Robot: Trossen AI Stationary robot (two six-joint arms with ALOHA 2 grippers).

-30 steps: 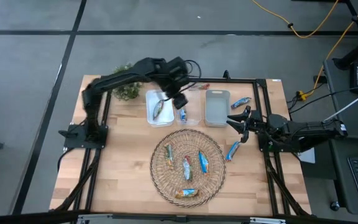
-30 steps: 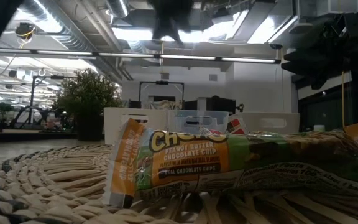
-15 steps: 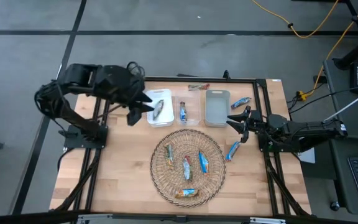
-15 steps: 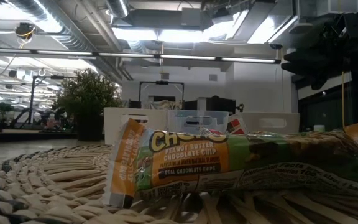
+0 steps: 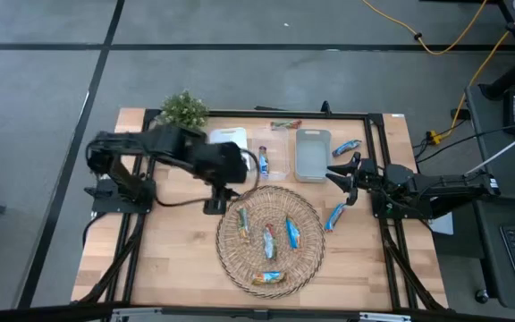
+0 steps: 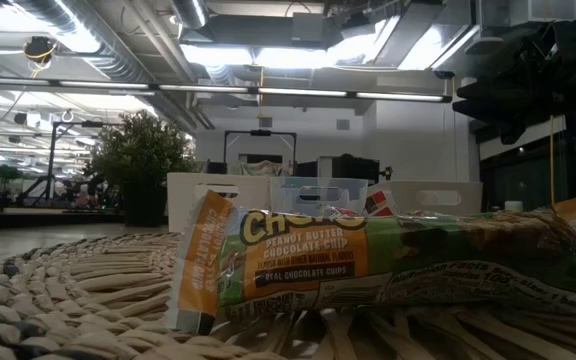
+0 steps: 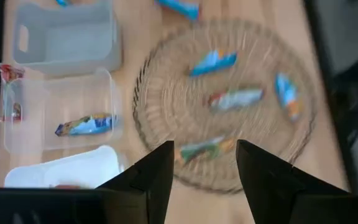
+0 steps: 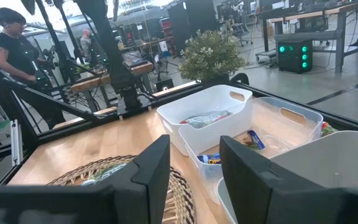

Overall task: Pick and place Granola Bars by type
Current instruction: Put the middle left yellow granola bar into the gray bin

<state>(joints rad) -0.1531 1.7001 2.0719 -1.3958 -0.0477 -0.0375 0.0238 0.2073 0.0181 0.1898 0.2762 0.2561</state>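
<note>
Several granola bars lie flat in the round wicker tray point(image 5: 271, 234): a green-orange one point(image 5: 242, 219), a mixed one point(image 5: 268, 240), a blue one point(image 5: 291, 233) and a green-orange one point(image 5: 269, 279), which fills the low view point(image 6: 368, 265). One bar lies in the white bin point(image 8: 205, 117) and one blue bar in the clear middle bin point(image 7: 86, 124). Two blue bars point(image 5: 348, 148), point(image 5: 334, 215) lie on the table's right side. My left gripper point(image 5: 215, 204) hovers open beside the tray's left far rim point(image 7: 204, 180). My right gripper point(image 5: 347, 179) waits open at the table's right.
The white bin point(image 5: 231, 136), the clear bin point(image 5: 274, 159) and the grey bin point(image 5: 313, 154) stand in a row beyond the tray. A reddish wrapper point(image 5: 284, 125) lies at the far edge. A potted plant point(image 5: 183, 109) stands at the far left corner. A person point(image 8: 11, 43) stands beyond the table.
My left arm has drawn back from above the clear middle bin, swung out toward the table's left, then come back toward the near edge to the tray's left far rim. The bars and my right arm have kept still.
</note>
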